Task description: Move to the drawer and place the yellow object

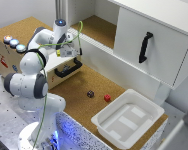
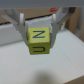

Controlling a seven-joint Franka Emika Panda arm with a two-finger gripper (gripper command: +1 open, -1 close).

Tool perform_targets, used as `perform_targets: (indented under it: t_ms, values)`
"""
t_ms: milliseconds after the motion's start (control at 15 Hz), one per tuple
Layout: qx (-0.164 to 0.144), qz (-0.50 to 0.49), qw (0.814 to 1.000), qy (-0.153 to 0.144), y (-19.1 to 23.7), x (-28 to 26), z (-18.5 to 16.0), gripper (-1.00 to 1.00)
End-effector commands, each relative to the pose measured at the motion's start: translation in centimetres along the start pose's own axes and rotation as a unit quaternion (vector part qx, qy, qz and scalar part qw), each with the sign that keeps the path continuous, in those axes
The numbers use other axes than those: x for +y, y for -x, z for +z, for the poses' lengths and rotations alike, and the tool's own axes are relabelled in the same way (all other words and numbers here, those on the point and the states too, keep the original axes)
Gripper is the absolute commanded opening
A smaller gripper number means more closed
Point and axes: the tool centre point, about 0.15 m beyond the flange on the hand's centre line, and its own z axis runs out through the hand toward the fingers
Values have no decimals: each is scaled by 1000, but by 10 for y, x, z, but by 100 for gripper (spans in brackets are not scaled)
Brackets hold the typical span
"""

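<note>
My gripper (image 2: 39,31) is shut on the yellow object (image 2: 38,46), a yellow cube with dark letters on its faces, which sits between the two fingers. In the exterior view the gripper (image 1: 70,53) hangs just above the open drawer (image 1: 64,75), a small box drawer with a pale front and a black bar handle (image 1: 69,68). The cube is just a small yellow patch there. The wrist view shows a pale surface (image 2: 45,67) under the cube, which is apart from it; this looks like the drawer's inside.
The drawer's cork-topped box (image 1: 21,30) carries coloured buttons (image 1: 14,43). A dark die (image 1: 90,93) and a small red object (image 1: 107,97) lie on the cork table. A white plastic tub (image 1: 144,125) stands at the exterior view's right front. A big white cabinet front (image 1: 164,35) stands behind.
</note>
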Motion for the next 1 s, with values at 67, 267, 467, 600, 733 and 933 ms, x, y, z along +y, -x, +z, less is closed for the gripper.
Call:
perform_targets:
  t_ms: [67,267,467,600,733,933]
  values:
    - [-114,-148,981,-56,-22,4,62,-100]
    - [-134,-193,969,-80,-26,-2,79,-100]
    - [-150,-202,964,-88,-32,-10,79,-100]
    - [-139,-183,970,-84,-35,-7,65,100]
    - [-132,-175,973,-80,-34,-4,48,100]
    - [-109,-150,980,-70,-29,4,22,100]
